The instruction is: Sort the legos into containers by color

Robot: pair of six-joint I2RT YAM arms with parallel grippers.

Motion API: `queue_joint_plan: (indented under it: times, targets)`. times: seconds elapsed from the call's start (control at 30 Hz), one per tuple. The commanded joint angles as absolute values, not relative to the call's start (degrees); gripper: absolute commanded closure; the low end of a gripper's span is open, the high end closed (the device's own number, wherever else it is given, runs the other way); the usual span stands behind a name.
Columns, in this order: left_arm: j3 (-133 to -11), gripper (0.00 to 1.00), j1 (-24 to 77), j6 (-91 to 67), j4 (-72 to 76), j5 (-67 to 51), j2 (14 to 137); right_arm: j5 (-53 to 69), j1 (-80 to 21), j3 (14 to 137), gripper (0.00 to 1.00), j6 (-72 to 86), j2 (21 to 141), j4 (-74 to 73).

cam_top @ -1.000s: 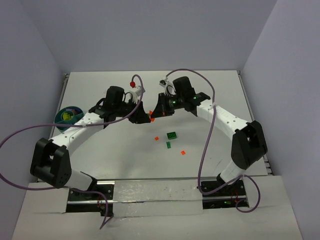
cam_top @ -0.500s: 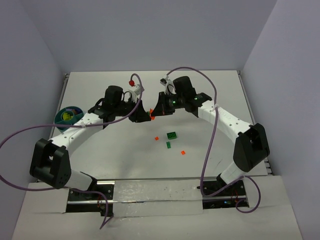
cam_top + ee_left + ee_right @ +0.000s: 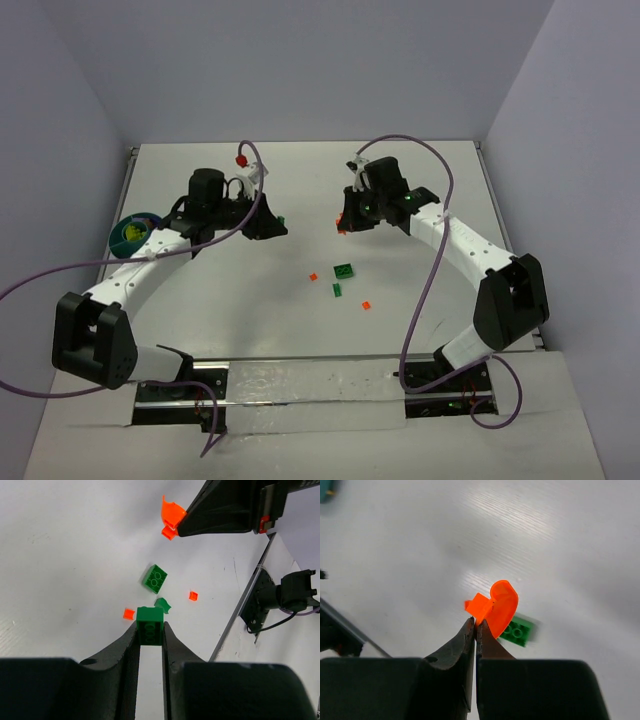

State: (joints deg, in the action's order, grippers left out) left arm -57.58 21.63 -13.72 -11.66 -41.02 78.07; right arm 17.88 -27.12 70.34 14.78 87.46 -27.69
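The left claw [image 3: 150, 639] pinched a green brick [image 3: 150, 621] above the tabletop [image 3: 70, 555]; the right claw [image 3: 475, 630] gripped a curved orange piece [image 3: 501, 605] by its edge.

I'm driving what looks like a robotics lab cell: a plain white table [image 3: 250, 320] boxed in on three sides by blank pale partition walls [image 3: 300, 70]. The left arm [image 3: 135, 272] and right arm [image 3: 465, 245] are bolted to a metal rail [image 3: 310, 385] at its near edge, and purple cables [image 3: 412, 318] loop loosely off them across the tabletop.
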Motion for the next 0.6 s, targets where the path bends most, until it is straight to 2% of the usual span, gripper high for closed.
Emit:
queue_joint_plan:
  times: [0.0,0.27,0.57]
  targets:
    - [-57.9,1.0,21.8,-14.1,-12.4,-42.3,76.5,15.6,-26.9,70.4,1.0,12.2,85.7,-29.4]
    - [-59.5,1.0,21.6,-8.1,-20.0,-39.9,77.8,28.2,-26.1,71.8,1.0,13.2,88.2,-28.9]
    - [-58.6,1.0,15.6,6.8,-33.4,-32.2,70.5,37.9,-27.0,79.2,1.0,9.7,99.0,-34.4]
